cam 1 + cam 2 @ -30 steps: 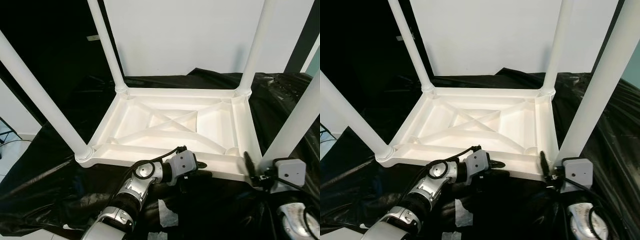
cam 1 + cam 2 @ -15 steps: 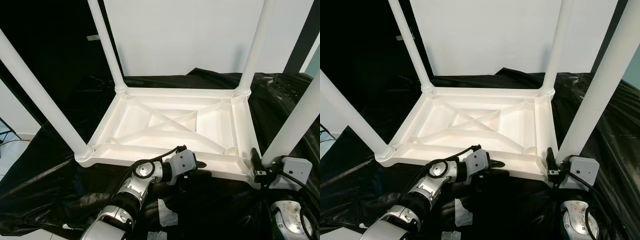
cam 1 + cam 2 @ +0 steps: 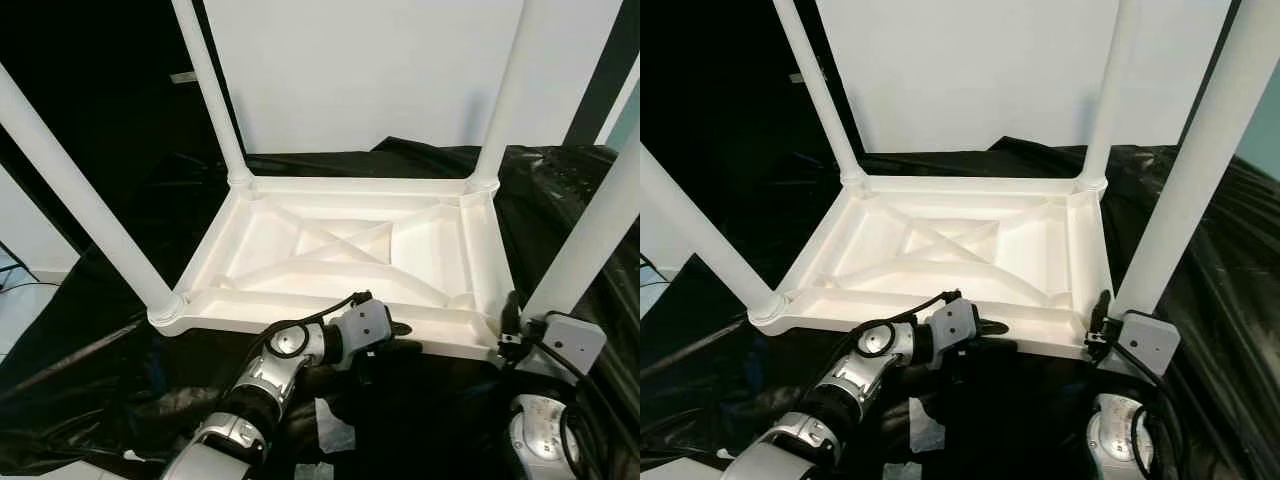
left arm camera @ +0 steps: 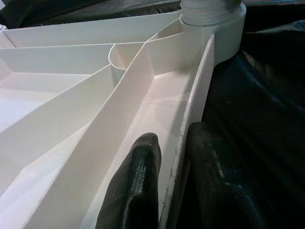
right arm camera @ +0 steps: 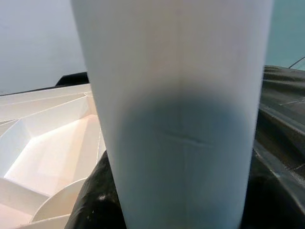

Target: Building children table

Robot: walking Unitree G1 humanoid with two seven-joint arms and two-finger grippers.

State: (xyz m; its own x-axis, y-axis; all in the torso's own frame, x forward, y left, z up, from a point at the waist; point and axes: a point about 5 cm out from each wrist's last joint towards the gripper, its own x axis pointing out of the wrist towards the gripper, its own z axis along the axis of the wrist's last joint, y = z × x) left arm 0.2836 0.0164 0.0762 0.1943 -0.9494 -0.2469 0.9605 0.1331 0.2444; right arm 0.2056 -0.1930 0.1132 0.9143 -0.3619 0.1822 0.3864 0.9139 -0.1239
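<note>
Left pincer (image 3: pixel 400 345) pinches near rim of upturned white plastic tabletop (image 3: pixel 345 250), steadying it; right pincer (image 5: pixel 171 205) straddles adjacent white tubular leg (image 3: pixel 590 240), likely seating it; grip closure unclear.

No text, label, brand, number or sign can be read anywhere in these pictures. The white plastic table (image 3: pixel 350 250) and its legs carry no readable marking, and neither does the black sheet (image 3: pixel 100 390) beneath it.
</note>
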